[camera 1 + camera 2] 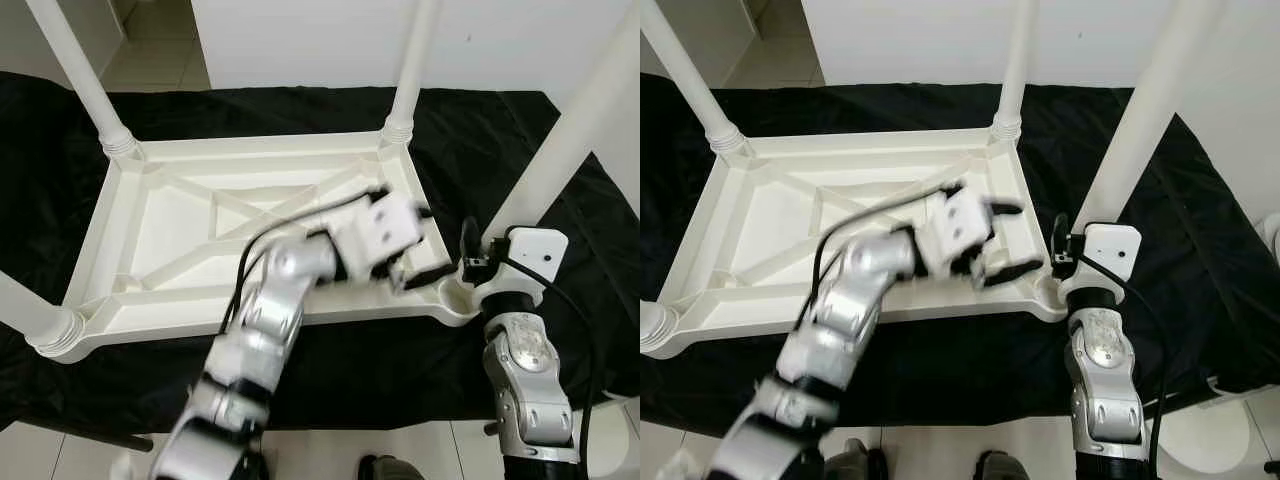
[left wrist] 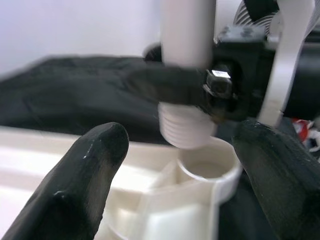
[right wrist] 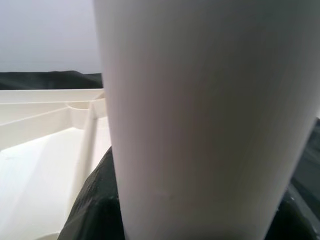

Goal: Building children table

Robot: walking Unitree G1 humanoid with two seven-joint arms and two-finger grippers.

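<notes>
While right fingers (image 1: pixel 470 252) clamp the leg (image 1: pixel 560 150) (threaded end above socket (image 2: pixel 207 167)), left fingers (image 2: pixel 97 150) spread apart.

My right claw (image 1: pixel 470 255) sits at the near right corner of the upturned tabletop (image 1: pixel 180 235), closed around the loose leg (image 1: pixel 575 130). The leg's threaded end (image 2: pixel 187 127) hangs just above the corner socket (image 2: pixel 207 167). My left claw (image 1: pixel 415 262), fingers parted, lies just left of it, over the tabletop's inside. Three legs stand at the other corners. Cloth (image 1: pixel 500 140) lies under everything.
</notes>
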